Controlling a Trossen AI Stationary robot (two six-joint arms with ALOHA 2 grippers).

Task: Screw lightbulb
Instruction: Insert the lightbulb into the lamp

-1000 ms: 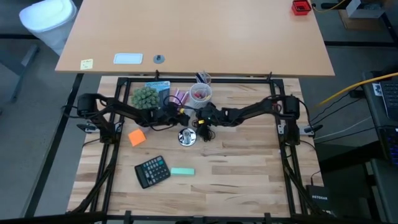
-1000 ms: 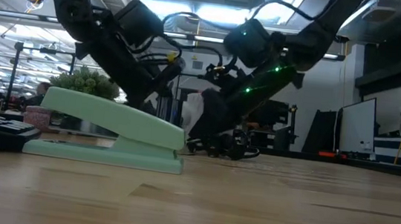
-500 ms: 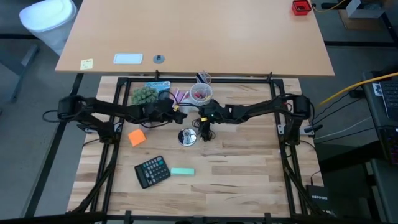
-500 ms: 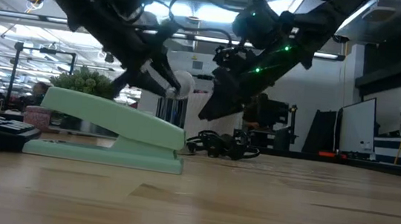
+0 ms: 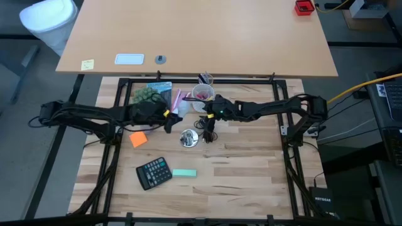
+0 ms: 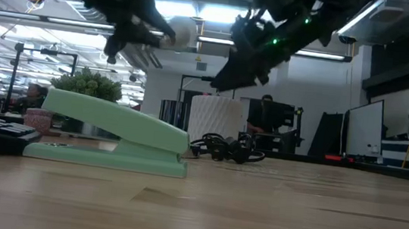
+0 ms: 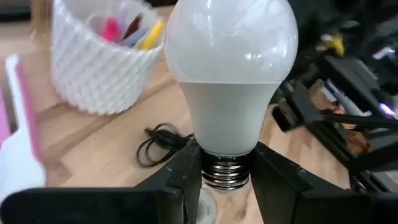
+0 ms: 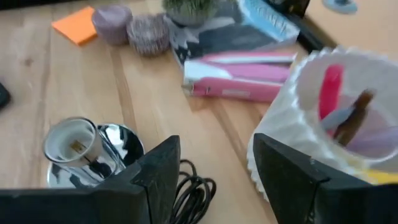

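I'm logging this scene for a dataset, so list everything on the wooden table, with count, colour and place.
Round-topped lightbulb: one, white, held off the table by its metal screw base.
Shiny disc lamp base: one, silver, mid-table, empty socket, black cord beside it.
Textured pen cup: one, white, far edge.
Stapler: one, mint green, beside the black calculator.
Sticky-note pad: one, orange, left of the base.
Left gripper: shut on the bulb.
Right gripper: open, above the cord.

Items counted: one lightbulb (image 7: 230, 81), one lamp base (image 5: 188, 139), one calculator (image 5: 154, 172), one green stapler (image 5: 184, 173), one white cup (image 5: 203, 96) of pens, one orange sticky pad (image 5: 138, 138), two grippers.
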